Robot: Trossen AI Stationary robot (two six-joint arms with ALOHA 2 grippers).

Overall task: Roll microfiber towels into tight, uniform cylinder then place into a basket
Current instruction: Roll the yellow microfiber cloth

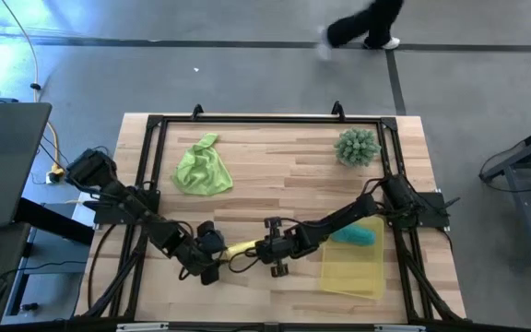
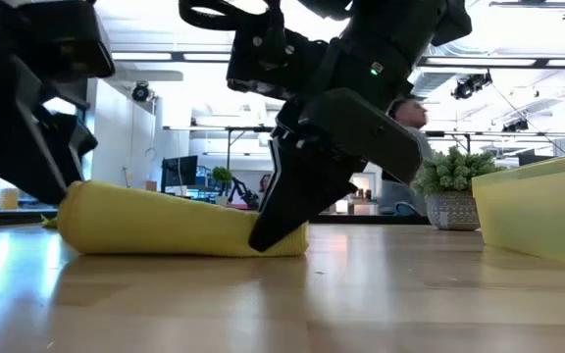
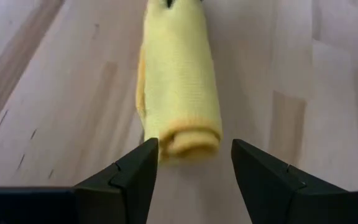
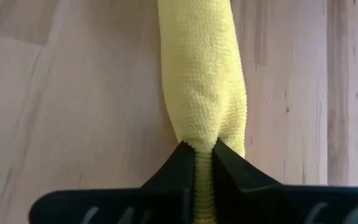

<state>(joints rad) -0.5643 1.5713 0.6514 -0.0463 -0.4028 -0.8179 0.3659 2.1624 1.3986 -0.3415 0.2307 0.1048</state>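
Note:
The yellow towel [image 1: 241, 248] lies rolled into a cylinder on the table near its front edge, also seen in the low view [image 2: 165, 221]. My right gripper [image 4: 204, 149] is shut on the roll's right end. My left gripper [image 3: 194, 146] stands open at the roll's left end [image 3: 188, 134], one finger on either side. A rolled teal towel [image 1: 356, 236] lies in the far end of the yellow basket [image 1: 353, 277] at the front right. The lime green towel [image 1: 201, 168] lies crumpled on the table at the far left. My left gripper: I cannot tell whether its fingers touch the roll's left end. My right gripper pinches the yellow roll's right end [image 4: 202, 140] between its two fingers, squeezing it narrow. The fingers [image 2: 278, 230] slant down from the table's right, along the roll. The roll lies on the table.
A spiky green plant [image 1: 357, 146] in a pot stands at the far right of the table. A black frame [image 1: 155, 122] runs round the tabletop. Bare wood lies between the lime towel and the plant. A person walks past beyond the far edge.

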